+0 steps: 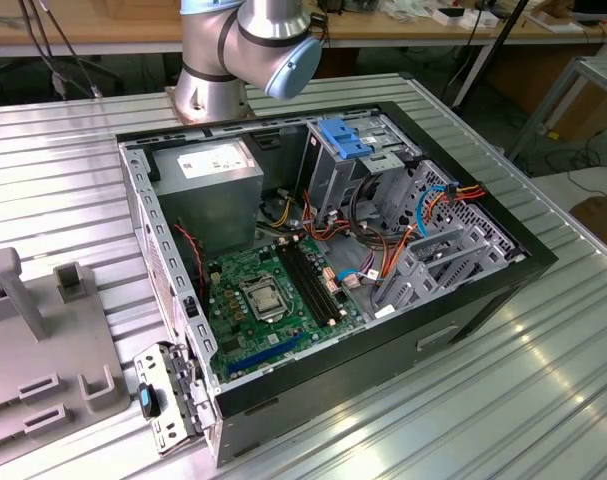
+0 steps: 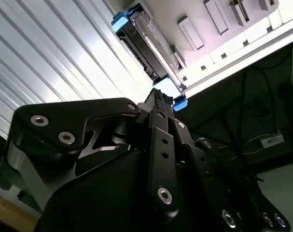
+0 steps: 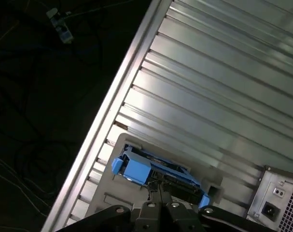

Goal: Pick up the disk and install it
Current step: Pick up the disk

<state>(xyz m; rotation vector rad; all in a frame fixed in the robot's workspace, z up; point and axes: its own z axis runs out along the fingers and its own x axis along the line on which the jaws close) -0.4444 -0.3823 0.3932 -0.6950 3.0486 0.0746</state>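
- Here the disk (image 3: 156,170) stands on edge in a grey holder (image 3: 107,195) on the counter (image 3: 209,72), its long axis crosswise right ahead of the hand (image 3: 159,192).
- The hand is not clamped on it.

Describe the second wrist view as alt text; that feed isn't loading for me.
The tip of the black hand hovers well above the blue-railed disk, which stands on edge in a grey holder. The holder rests on a ribbed metal table.
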